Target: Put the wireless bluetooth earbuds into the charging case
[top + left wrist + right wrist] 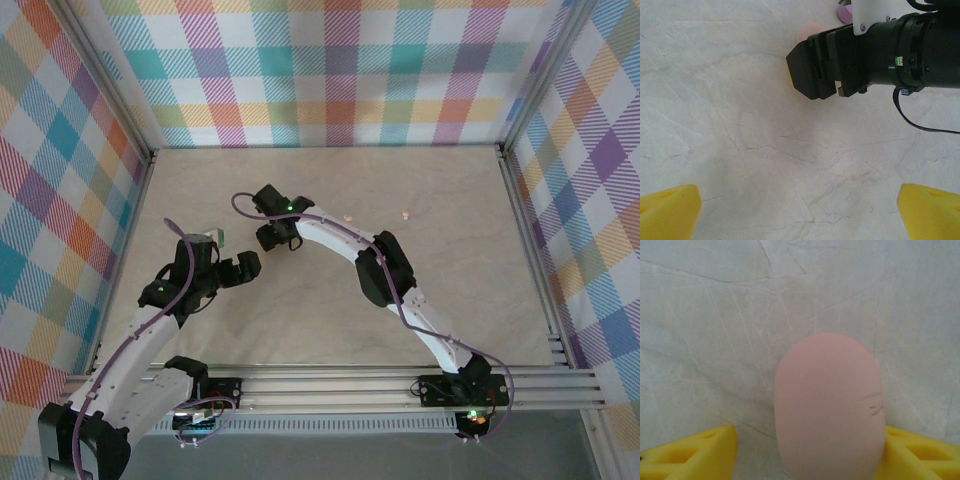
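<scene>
Marbled pale bench (450,300) carries everything. The left pincer (800,210) hangs wide open over bare surface, holding nothing. The right pincer (805,455), left of centre in the top view, straddles a pink oval case (829,405), partly open, with a gap on the frame's left side. Two tiny pink earbuds (347,217) lie near centre, apart.

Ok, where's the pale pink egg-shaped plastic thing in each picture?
Right wrist: the pale pink egg-shaped plastic puck sits bottom middle, between the yellow fingers.
Left wrist: probably the pink edge at top middle, peeking from behind the black right gripper.
Top external: hidden beneath the right gripper, left of centre.
Shared landmark: the right gripper, over the puck each time.
</scene>
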You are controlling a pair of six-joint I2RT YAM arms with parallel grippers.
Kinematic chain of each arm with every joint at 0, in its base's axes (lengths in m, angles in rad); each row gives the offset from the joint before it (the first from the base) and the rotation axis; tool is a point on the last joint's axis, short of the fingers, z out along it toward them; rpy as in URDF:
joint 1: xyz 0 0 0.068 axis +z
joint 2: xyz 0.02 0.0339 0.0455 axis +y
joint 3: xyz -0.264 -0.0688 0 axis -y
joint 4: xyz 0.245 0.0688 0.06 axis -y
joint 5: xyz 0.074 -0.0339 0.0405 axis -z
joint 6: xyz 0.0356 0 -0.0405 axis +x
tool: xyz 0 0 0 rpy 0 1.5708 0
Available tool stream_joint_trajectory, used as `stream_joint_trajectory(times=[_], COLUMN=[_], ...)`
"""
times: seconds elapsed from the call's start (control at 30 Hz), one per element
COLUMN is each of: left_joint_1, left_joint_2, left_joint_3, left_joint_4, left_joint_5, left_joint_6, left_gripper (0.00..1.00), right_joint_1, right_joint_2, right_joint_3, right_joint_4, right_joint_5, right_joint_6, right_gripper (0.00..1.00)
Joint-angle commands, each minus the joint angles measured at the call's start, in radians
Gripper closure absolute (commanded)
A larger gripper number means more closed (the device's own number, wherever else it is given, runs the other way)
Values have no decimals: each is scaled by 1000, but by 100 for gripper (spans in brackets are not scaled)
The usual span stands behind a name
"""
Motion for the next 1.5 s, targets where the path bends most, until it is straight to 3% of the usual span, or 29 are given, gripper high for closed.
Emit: stream_joint_trajectory(times=[0.0,0.23,0.53,0.73,0.9,1.17,1.3,1.47], left_joint_1=[13,13,13,13,13,12,12,-12], left_joint_2=[-19,-24,-22,8,51,-138,-207,-171], left_joint_3=[26,22,16,34,61,-81,-126,-99], left_joint_4=[-24,-39,-51,-61,-57,259,388,464], left_joint_5=[-5,-6,-47,-21,19,272,399,548], left_joint_6=[14,19,43,34,18,170,224,290], left_gripper=[0,0,0,0,0,4,5,10], right_joint_1=[-10,-24,-26,-27,-40,-106,-118,-122], right_joint_2=[49,61,15,-171,-364,-664,-770,-873], right_joint_3=[64,68,-1,-288,-565,-918,-980,-981], right_joint_4=[-6,15,23,157,268,327,247,129], right_joint_5=[-26,-99,-116,-131,-214,-448,-561,-606], right_joint_6=[-86,-137,-235,-346,-405,-451,-535,-615], right_gripper=[35,43,65,73,76,78,77,77])
